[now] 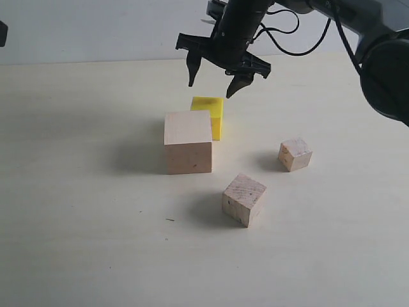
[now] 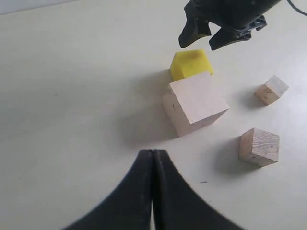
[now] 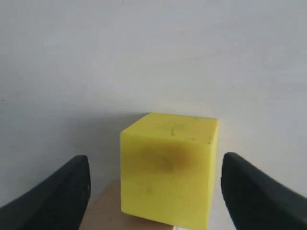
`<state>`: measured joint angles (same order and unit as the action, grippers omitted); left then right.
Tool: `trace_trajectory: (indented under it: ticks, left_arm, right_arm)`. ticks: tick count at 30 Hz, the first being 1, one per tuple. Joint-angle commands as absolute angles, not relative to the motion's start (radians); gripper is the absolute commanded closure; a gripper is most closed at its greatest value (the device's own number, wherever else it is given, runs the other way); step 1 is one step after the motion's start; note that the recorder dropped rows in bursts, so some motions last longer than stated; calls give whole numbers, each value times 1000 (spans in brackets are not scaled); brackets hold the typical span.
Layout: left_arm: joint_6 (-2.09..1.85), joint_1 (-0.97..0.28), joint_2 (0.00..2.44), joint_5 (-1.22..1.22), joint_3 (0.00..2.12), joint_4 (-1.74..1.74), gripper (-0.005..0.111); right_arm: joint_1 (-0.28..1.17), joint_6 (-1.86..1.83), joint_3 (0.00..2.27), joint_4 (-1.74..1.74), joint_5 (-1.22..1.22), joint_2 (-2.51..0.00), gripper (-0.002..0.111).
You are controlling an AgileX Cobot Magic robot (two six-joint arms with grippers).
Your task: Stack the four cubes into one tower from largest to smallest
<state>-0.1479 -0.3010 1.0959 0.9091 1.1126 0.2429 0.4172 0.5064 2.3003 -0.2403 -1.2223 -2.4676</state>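
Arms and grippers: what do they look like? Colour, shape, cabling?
Both matte black. Right gripper: tapered pointed fingers on a wide crossbar, thin black cables looping off the wrist, grey arm shell. Left gripper: broad fingers curving to narrow tips. No markings visible.

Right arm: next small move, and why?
Probably lower the right gripper straight down around the yellow cube. Its jaws are open and hang above the cube, not yet around it. Nothing is stacked so far, and yellow goes next onto the large wood cube beside it.
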Motion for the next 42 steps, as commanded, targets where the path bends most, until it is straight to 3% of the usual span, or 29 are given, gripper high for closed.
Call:
trace_trajectory:
  ticks: [1,32,42]
  left_arm:
    - [-153,-301,1090,893,1110,253,107]
    - [-153,-302,1098,862,1074,254,107]
    - [-205,-302,1309,728,1041,304,107]
  right_arm:
    - [418,498,2299,-252,-1221,-2472,36]
    - [390,469,2310,-320,-1221,-2444,36]
    - [381,437,2310,-238,-1221,-2403,39]
